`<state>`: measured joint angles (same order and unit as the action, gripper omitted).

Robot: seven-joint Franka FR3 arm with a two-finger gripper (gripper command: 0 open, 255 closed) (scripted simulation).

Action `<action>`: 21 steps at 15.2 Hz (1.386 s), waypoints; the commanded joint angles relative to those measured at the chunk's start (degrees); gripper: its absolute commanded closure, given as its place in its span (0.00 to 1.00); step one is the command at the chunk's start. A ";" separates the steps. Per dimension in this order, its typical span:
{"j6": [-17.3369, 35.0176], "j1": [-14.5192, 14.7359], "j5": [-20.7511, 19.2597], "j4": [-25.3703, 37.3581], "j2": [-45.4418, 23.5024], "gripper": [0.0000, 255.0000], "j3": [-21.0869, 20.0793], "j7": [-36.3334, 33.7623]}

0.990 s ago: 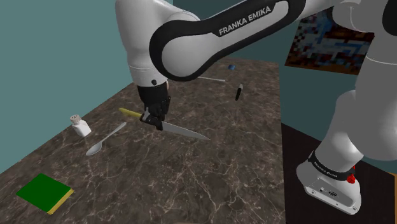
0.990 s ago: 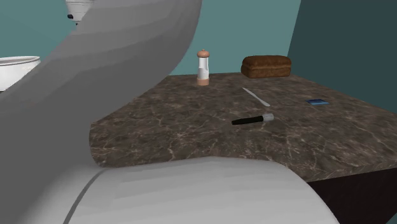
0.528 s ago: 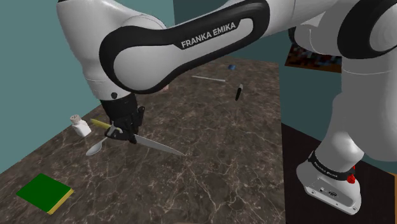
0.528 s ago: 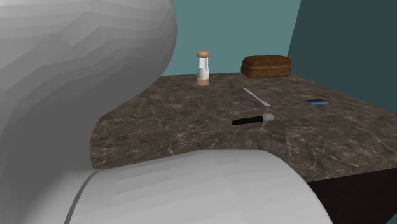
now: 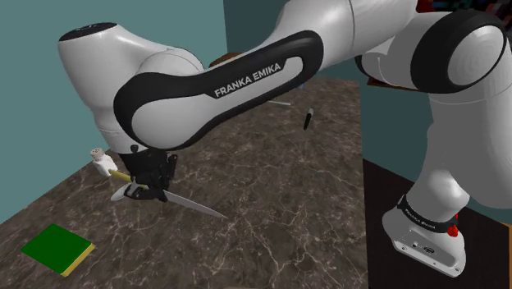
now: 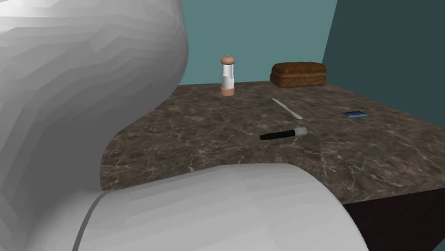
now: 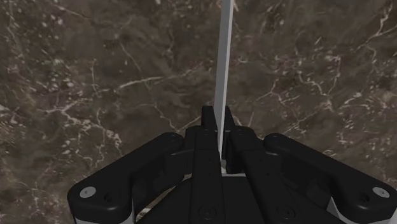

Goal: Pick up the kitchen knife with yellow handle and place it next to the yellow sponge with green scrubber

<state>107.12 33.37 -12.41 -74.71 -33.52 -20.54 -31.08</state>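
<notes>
My gripper (image 5: 153,187) is shut on the kitchen knife (image 5: 193,205), held above the dark marble counter (image 5: 271,181). Its yellow handle (image 5: 121,175) sticks out toward the shoulder view's left and the long grey blade points right and down. In the wrist view the blade (image 7: 224,70) runs straight out from between my clasped fingers (image 7: 210,130). The sponge (image 5: 57,250), green on top with a yellow edge, lies flat near the counter's front left corner, well below and left of my gripper.
A small white shaker (image 5: 102,160) and a spoon (image 5: 123,192) lie just left of my gripper. Farther back are a black marker (image 5: 308,119) (image 6: 282,133), a pale stick (image 6: 287,108), a pepper mill (image 6: 227,75), a bread loaf (image 6: 298,74) and a blue item (image 6: 355,114).
My arm has carried the knife toward the shoulder view's lower left, from mid-counter to beside the shaker and spoon, closer to the sponge. The grip has held.
</notes>
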 commanded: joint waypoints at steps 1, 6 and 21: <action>1.30 -0.13 -0.10 -1.15 -0.14 1.00 0.06 -0.08; 4.63 -0.26 -0.49 -3.71 -0.98 1.00 0.30 -0.43; 9.89 -0.24 -1.37 -6.98 -3.08 1.00 0.84 -1.07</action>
<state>117.01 33.12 -13.77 -81.69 -36.60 -19.70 -32.15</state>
